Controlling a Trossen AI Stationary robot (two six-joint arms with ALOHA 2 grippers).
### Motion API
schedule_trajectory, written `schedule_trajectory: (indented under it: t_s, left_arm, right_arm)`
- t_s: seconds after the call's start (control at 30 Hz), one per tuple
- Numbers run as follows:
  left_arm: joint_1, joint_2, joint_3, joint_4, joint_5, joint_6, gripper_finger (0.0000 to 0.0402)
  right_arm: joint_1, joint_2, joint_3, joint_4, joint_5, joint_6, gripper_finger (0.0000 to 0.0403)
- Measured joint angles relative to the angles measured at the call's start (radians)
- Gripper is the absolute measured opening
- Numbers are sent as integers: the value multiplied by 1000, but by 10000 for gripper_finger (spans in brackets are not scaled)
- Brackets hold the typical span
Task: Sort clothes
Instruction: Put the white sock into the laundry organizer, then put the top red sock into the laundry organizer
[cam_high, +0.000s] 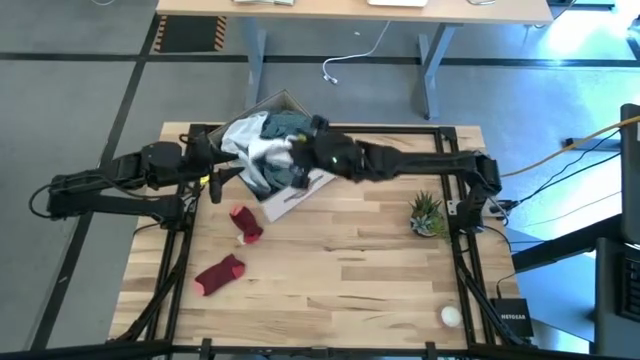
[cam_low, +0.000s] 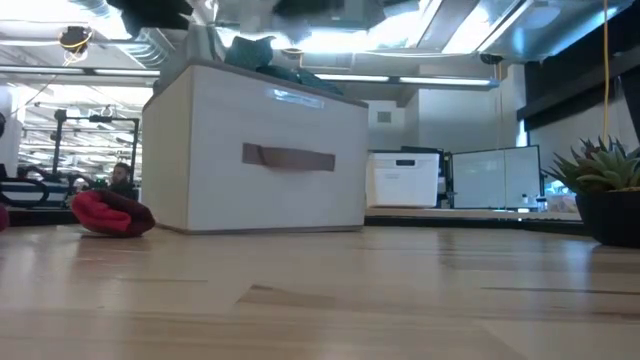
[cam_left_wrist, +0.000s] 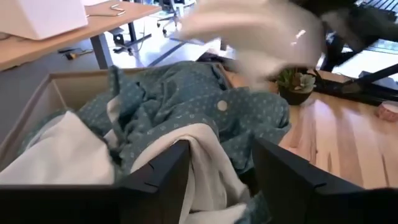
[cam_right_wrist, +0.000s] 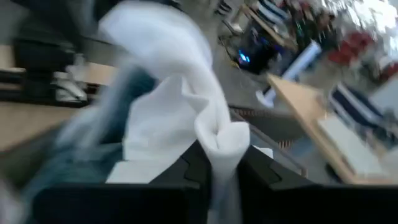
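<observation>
while both dark arms reach over the beige cardboard box (cam_high: 290, 192) at the far left of the pale plank table (cam_high: 340, 270), the right gripper (cam_right_wrist: 217, 163) pinches a soft white cloth (cam_right_wrist: 180, 106) between its 2 fingers, the fabric bunched into a thick fold at the tips and billowing loosely above them. in the high view that white cloth (cam_high: 262, 148) hangs over the box's heap. the left gripper (cam_left_wrist: 217, 165) hovers above the box's edge with its fingers apart, a limp cream-white garment (cam_left_wrist: 199, 155) draped between them; whether they press it cannot be told. behind it lies a crumpled teal-green shirt (cam_left_wrist: 193, 102), printed with small pale dots and bearing 1 round button. the box is smooth-walled with a slot handle on its side. 2 dark red socks lie on the bare wood near the box, 1 (cam_high: 246, 223) balled up, the other (cam_high: 219, 274) stretched flat and closer to the front edge. a spiky green potted plant (cam_high: 427, 214) stands by the right arm's base, and a small white ball (cam_high: 450, 316) rests near the front right corner.
</observation>
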Motion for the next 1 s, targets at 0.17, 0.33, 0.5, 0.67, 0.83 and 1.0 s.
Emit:
schedule_trajectory:
  t_s: [0.17,0.33,0.5,0.67,0.83,1.0]
  left_arm:
    - [1,-17,1,-30,0,-31,171]
    - [2,-16,2,-57,43,-44,171]
    - [0,-22,32,-76,98,-23,171]
    - [-1,-25,64,-130,110,-14,171]
    - [-1,-8,63,-167,142,5,171]
    - [-1,16,63,-197,178,2,171]
  right_arm:
    - [-88,54,-4,-16,-90,122,95]
    - [-91,46,-3,-30,-104,148,171]
    - [-34,-48,-2,-50,-96,139,241]
    - [67,-125,0,-181,-87,165,273]
    - [184,-148,-1,-357,-84,187,277]
    - [293,-146,-49,-393,-85,217,277]
